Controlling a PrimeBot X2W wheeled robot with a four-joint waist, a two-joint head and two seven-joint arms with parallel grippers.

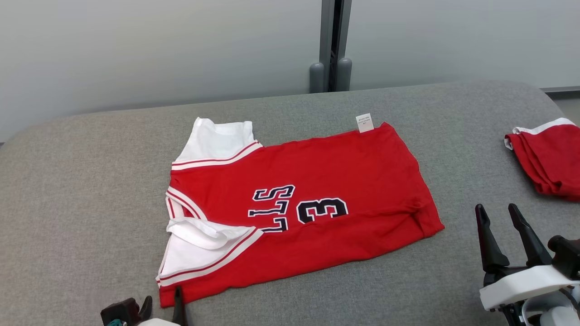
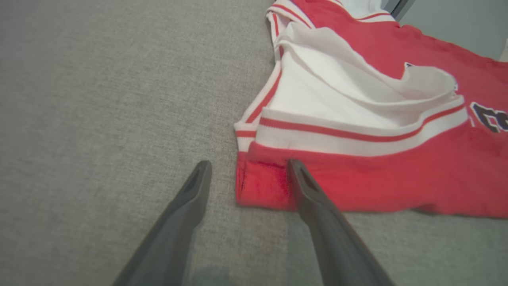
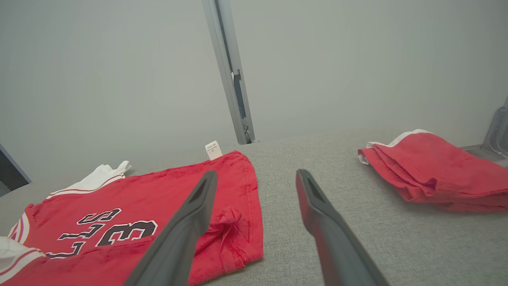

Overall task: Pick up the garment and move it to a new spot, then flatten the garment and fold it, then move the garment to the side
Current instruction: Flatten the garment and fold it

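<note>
Red jersey (image 1: 344, 172) lies crosswise, top end leftward.

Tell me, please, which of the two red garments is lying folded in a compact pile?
The plain red garment at the far right, white trim showing; the jersey numbered 3 lies spread out in the middle.

The right pincer (image 3: 256, 174), fingers spread, sits near the red jersey (image 3: 158, 186) hem — folded red cloth (image 3: 432, 167) lies well apart.
</note>
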